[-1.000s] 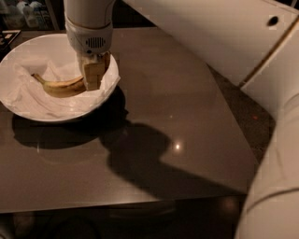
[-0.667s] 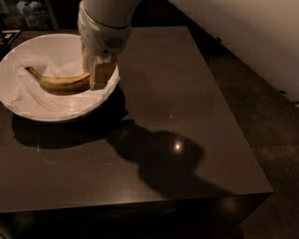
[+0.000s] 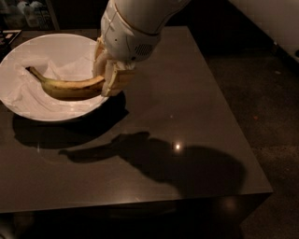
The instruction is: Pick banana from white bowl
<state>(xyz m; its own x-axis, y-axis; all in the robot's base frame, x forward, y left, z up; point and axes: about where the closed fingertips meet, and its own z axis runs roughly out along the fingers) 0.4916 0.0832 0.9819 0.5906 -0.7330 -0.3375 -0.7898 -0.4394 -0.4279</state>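
The banana [image 3: 65, 87] is yellow with brown speckles and a dark stem tip pointing left. It hangs over the white bowl [image 3: 18, 105], which is lined with crumpled white paper, at the table's far left. My gripper [image 3: 108, 79] is over the bowl's right rim, shut on the banana's right end, holding it roughly level and raised off the paper. The white arm comes down from the top of the view.
The bowl stands on a dark glossy table [image 3: 187, 116], whose right and front edges drop to a dark floor [image 3: 261, 93]. Dark clutter [image 3: 28, 14] sits behind the table at top left.
The gripper with the banana has risen and shifted slightly right, lifting the banana off the paper. The arm has swung away from the right side of the view.
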